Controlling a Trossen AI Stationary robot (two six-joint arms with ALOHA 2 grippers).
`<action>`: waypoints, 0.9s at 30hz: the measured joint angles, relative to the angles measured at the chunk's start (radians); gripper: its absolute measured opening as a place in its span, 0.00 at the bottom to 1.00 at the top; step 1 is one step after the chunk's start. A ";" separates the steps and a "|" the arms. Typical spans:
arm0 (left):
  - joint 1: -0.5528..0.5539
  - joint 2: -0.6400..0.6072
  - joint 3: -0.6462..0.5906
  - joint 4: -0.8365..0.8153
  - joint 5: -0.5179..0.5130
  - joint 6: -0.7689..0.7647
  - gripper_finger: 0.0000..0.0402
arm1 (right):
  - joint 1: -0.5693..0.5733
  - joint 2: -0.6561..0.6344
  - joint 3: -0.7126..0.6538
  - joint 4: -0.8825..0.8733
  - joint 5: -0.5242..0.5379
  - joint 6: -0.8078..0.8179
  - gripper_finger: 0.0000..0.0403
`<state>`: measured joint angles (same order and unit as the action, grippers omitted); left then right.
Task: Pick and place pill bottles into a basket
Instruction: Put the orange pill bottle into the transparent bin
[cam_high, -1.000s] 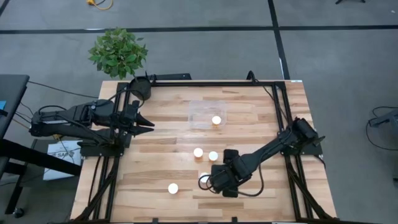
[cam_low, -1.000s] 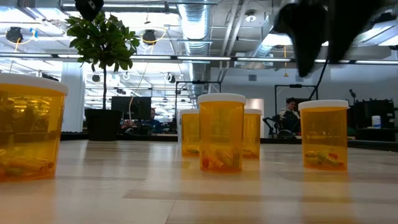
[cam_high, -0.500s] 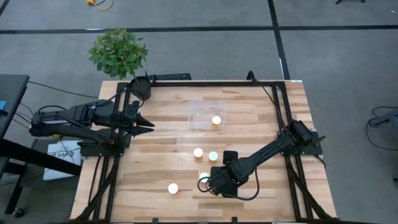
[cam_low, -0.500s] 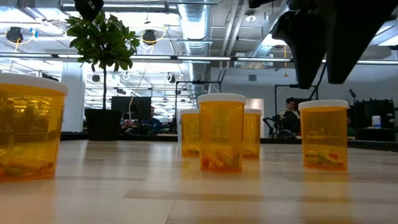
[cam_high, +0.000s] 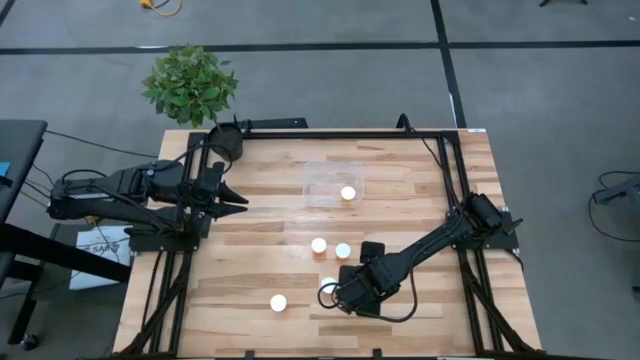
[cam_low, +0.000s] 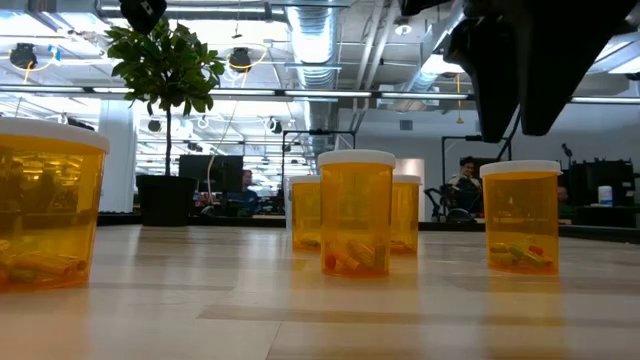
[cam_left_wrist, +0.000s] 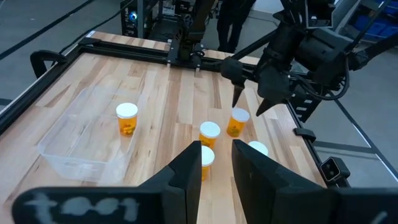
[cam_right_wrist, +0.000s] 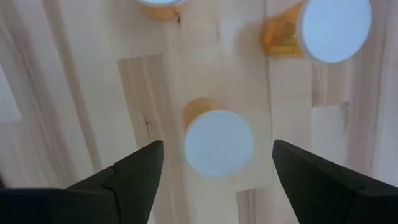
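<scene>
Several pill bottles with orange bodies and white caps stand upright on the wooden table. One (cam_high: 348, 193) stands inside the clear basket (cam_high: 322, 178). Two (cam_high: 318, 244) (cam_high: 342, 250) stand mid-table and one (cam_high: 278, 302) near the front. My right gripper (cam_high: 331, 290) points straight down, open, over another bottle (cam_right_wrist: 219, 143). Its fingers (cam_low: 495, 90) end just above that bottle's cap (cam_low: 520, 168), one on each side. My left gripper (cam_high: 240, 198) is slightly open and waits above the table's left side.
A dark pot (cam_high: 226, 142) with a green plant (cam_high: 190, 82) stands at the table's far left corner. A black frame (cam_high: 330, 131) runs around the table's edges. Bare wood lies to the right of the basket and along the near edge.
My right gripper has come down a little toward the bottle beneath it, still open. The bottles and my left arm have kept still.
</scene>
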<state>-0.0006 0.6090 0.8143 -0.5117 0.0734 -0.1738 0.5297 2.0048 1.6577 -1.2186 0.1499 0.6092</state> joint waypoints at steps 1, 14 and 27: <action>0.000 0.000 0.000 0.000 0.000 0.000 0.19 | 0.000 0.000 0.000 -0.001 0.005 0.001 0.74; 0.000 0.000 0.000 0.001 0.000 -0.005 0.19 | 0.000 -0.013 -0.074 0.053 0.000 0.014 0.74; 0.000 0.000 0.000 0.002 0.000 -0.007 0.19 | 0.000 -0.050 -0.163 0.136 -0.020 0.015 0.74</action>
<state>-0.0006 0.6090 0.8143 -0.5102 0.0734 -0.1810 0.5297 1.9551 1.4947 -1.0826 0.1298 0.6243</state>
